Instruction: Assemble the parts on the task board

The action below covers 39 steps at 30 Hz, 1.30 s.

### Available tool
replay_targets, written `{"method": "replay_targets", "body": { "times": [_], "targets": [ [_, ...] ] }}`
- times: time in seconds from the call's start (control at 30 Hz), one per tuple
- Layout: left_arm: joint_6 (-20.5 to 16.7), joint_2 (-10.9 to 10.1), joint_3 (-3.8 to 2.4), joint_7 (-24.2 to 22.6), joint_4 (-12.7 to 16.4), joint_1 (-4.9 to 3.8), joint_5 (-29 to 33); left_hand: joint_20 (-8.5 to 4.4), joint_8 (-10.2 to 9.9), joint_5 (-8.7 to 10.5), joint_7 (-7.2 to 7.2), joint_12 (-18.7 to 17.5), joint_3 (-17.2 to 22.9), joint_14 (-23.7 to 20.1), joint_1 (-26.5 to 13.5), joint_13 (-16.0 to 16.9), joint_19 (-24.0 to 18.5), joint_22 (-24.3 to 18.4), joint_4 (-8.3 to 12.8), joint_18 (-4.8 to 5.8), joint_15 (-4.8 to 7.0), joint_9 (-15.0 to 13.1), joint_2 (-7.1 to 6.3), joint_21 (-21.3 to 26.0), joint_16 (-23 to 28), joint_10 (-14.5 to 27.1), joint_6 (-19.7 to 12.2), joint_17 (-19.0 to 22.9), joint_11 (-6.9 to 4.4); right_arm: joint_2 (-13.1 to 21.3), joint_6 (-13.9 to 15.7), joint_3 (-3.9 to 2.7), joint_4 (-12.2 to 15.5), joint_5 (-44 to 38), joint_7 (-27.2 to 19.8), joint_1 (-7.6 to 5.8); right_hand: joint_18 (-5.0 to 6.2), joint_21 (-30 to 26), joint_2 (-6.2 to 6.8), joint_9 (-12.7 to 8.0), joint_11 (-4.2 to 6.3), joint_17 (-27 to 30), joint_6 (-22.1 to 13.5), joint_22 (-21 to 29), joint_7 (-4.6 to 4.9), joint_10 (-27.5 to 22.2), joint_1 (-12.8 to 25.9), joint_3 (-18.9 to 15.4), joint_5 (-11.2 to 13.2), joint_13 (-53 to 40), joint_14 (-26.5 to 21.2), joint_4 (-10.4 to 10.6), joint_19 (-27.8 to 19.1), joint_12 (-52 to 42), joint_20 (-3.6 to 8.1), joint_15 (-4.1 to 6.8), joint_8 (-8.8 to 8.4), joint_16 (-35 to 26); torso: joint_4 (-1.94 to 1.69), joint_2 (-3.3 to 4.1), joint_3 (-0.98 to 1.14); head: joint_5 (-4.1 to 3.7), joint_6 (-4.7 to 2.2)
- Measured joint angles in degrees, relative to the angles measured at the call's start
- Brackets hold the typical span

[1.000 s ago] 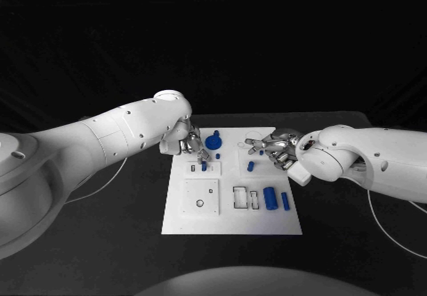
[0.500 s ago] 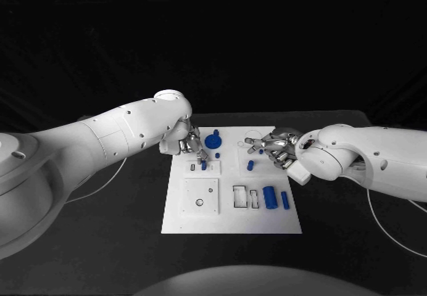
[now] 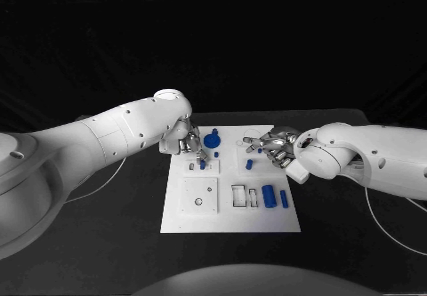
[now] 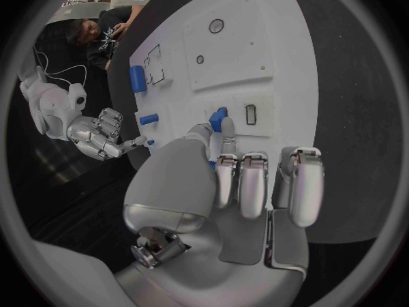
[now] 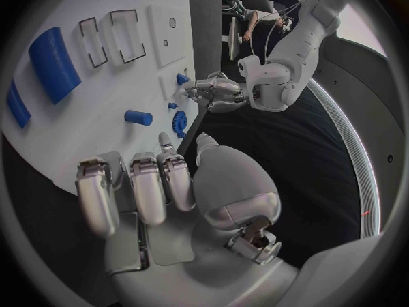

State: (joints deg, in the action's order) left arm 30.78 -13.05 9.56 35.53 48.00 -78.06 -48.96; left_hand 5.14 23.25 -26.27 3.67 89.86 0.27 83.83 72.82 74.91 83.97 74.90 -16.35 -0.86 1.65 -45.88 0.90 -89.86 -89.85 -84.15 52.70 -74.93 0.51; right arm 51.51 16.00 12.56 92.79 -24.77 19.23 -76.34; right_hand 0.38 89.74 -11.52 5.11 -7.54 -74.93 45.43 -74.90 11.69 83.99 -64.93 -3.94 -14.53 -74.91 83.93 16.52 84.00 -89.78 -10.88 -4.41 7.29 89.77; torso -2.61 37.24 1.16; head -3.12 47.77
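The small blue peg (image 4: pixel 223 124) sits right at the left hand's (image 3: pixel 187 145) fingertips, not held but standing on the slotted plate at the near-left part of the task board (image 3: pixel 227 222). It looks like a hard, light plastic piece, smooth enough to slip, so a pinch across its short sides near the top seems the safest hold, leaving the lower end free to go into a hole. Just beyond that hand stands the blue gear (image 3: pixel 211 141), rigid and toothed, probably best taken by its rim. Across the board, the right hand (image 3: pixel 274 150) hovers with fingers curled; whether it holds anything I cannot tell, though a short blue cylinder (image 5: pixel 138 117) lies just off its fingertips. Further from both hands, toward the robot, lie the big blue block (image 3: pixel 269 197) and a slimmer blue bar (image 3: pixel 284 198), chunkier and likely needing a wider grasp across their flanks.
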Motion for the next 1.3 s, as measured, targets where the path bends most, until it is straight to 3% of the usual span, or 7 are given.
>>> {"method": "replay_targets", "body": {
  "times": [0.83, 1.0, 1.3],
  "targets": [
    [0.37, 0.24, 0.00, 0.06, -0.97, 0.30, 0.33, 0.00, -0.25, 0.00, -0.20, 0.00, -0.20, 0.00, -0.03, 0.00, 0.00, 0.00, -0.19, 0.00, 0.00, 0.13, -0.02, 0.00, 0.00, 0.00, -0.20, 0.01, 0.00, -0.04, 0.01, 0.00, -0.11, -0.05, 0.16, 0.00, 0.00, 0.00, -0.23, 0.04, 0.00, 0.01, 0.00, -0.04, 0.00, 0.00, -0.23, 0.00, 0.00, -0.01, 0.00, 0.00, 0.00, 0.00, 0.00, 0.00, 0.23, 0.00, -0.05, -0.05, 0.04, 0.09, 0.01],
    [0.44, 0.21, 0.01, 0.06, -1.00, 0.32, 0.40, 0.00, -0.75, -1.12, -0.20, 0.00, -1.69, 0.00, -4.02, 0.00, 0.00, 0.00, -0.53, -0.01, 0.00, 0.36, -0.45, 0.00, 0.00, 0.00, -0.20, 0.01, 0.00, -0.04, 0.00, 0.00, -0.14, -0.05, 0.18, 0.00, 0.00, 0.00, -0.23, 0.04, 0.00, 0.02, 0.00, -0.03, 0.00, 0.00, -0.23, 0.00, 0.00, -0.01, 0.00, 0.00, 0.00, 0.00, 0.00, 0.00, 0.23, 0.00, -0.09, -0.05, 0.02, 0.06, -0.03],
    [0.47, 0.21, 0.01, 0.00, -1.14, 0.33, 0.53, 0.00, -0.75, -1.12, -0.20, 0.00, -1.92, 0.00, -4.69, 0.00, 0.00, 0.00, -0.63, 0.00, 0.00, 0.42, -0.46, 0.00, 0.00, 0.00, -0.20, 0.02, 0.00, -0.08, 0.00, 0.00, -0.19, -0.05, 0.21, 0.00, 0.00, 0.00, -0.23, 0.03, 0.00, 0.02, 0.00, -0.03, 0.00, 0.00, -0.23, 0.00, 0.00, -0.01, 0.00, 0.00, 0.00, 0.00, 0.00, 0.00, 0.23, 0.00, -0.04, -0.04, 0.01, 0.17, -0.07]
  ]
}}
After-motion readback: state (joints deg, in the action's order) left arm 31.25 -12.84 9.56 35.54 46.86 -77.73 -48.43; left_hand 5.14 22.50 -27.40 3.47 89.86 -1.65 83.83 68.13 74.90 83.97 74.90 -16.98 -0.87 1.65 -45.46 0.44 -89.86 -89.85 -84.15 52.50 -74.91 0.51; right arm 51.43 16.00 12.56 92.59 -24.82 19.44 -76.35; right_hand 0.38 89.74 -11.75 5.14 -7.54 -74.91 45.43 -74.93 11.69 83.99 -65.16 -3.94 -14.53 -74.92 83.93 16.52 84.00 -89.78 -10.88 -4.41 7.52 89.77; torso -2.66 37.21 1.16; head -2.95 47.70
